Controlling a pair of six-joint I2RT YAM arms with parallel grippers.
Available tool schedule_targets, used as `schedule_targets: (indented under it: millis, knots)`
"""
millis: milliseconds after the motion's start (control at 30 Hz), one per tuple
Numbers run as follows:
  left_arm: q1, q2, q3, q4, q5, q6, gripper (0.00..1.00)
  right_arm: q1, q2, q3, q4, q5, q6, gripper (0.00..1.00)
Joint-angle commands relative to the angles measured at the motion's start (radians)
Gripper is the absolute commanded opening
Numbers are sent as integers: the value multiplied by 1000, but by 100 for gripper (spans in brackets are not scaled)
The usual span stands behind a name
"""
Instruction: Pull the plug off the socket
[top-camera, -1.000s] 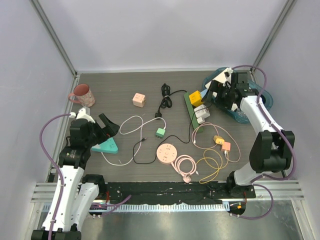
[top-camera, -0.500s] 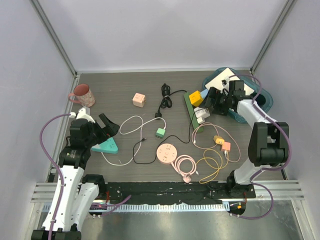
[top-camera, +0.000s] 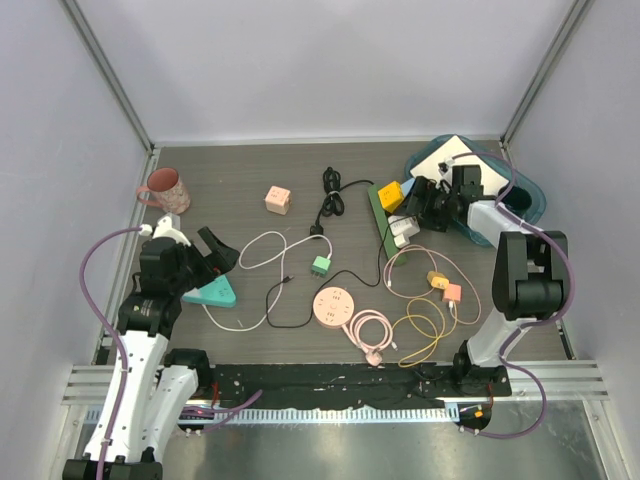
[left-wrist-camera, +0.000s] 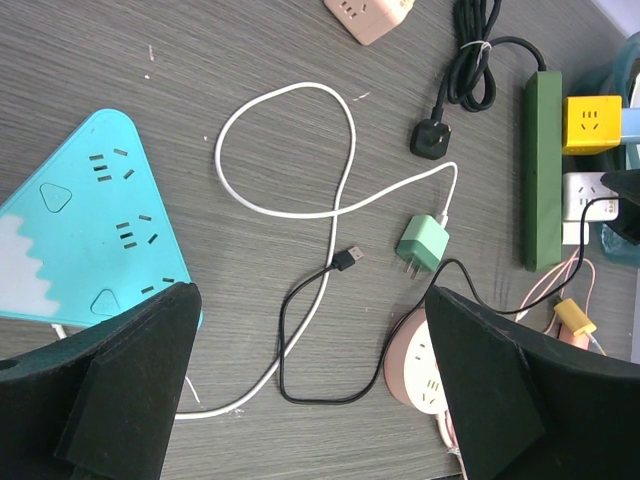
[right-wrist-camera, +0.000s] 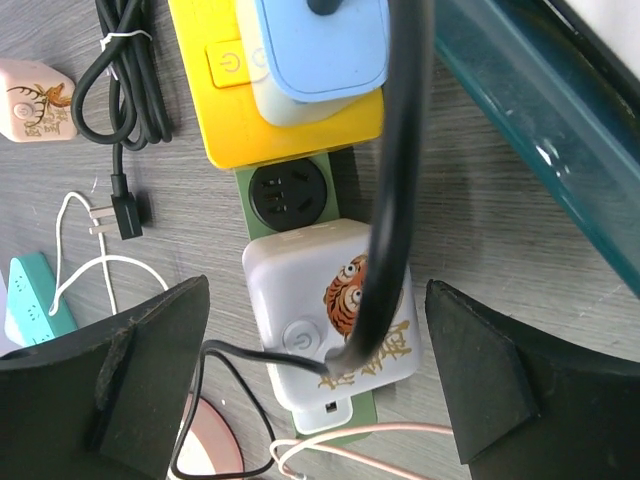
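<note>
A dark green power strip (top-camera: 380, 222) lies right of centre. A yellow cube adapter (top-camera: 391, 194) and a white adapter (top-camera: 404, 228) are plugged into it. In the right wrist view the strip (right-wrist-camera: 290, 190) carries the yellow cube (right-wrist-camera: 300, 135) with a light blue plug (right-wrist-camera: 315, 50) on it, and the white tiger-print adapter (right-wrist-camera: 300, 300). My right gripper (right-wrist-camera: 318, 290) is open, its jaws either side of the white adapter; it also shows in the top view (top-camera: 425, 205). My left gripper (top-camera: 215, 250) is open and empty by a teal triangular socket (left-wrist-camera: 90, 230).
A thick black cable (right-wrist-camera: 400, 180) hangs across the right wrist view. A teal tray (top-camera: 527, 200) sits behind the right gripper. A pink mug (top-camera: 164, 188), pink cube socket (top-camera: 278, 199), green charger (top-camera: 320, 265), round pink socket (top-camera: 335, 304) and coiled cables (top-camera: 410, 320) lie around.
My right gripper has come down to the white adapter on the green strip. The left arm has not moved.
</note>
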Motion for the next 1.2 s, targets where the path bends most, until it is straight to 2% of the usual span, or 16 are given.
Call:
schedule_targets:
  millis: [0, 200, 267, 333, 533, 700, 800, 900, 1167]
  knots:
    - [0, -2, -1, 50, 19, 14, 100, 33, 10, -5, 78, -49, 12, 93]
    - [0, -3, -4, 56, 33, 13, 100, 44, -14, -28, 132, -109, 24, 74]
    - [0, -9, -10, 67, 65, 14, 98, 52, -23, -34, 144, -118, 32, 61]
    - [0, -10, -26, 99, 102, 3, 96, 73, -31, -35, 142, -105, 35, 48]
    - [-13, 35, 6, 94, 141, -38, 90, 179, -97, -54, 150, 10, 37, 29]
    - [-59, 108, 66, 175, 122, -130, 87, 291, -174, -84, 191, 122, 69, 20]
    - [-154, 209, 89, 252, 49, -170, 87, 332, -215, -127, 239, 147, 115, 17]
    - [-304, 353, 134, 307, -53, -184, 87, 351, -252, -167, 290, 162, 149, 14]
    - [-368, 630, 178, 577, -40, -294, 85, 352, -330, -233, 366, 159, 212, 11]
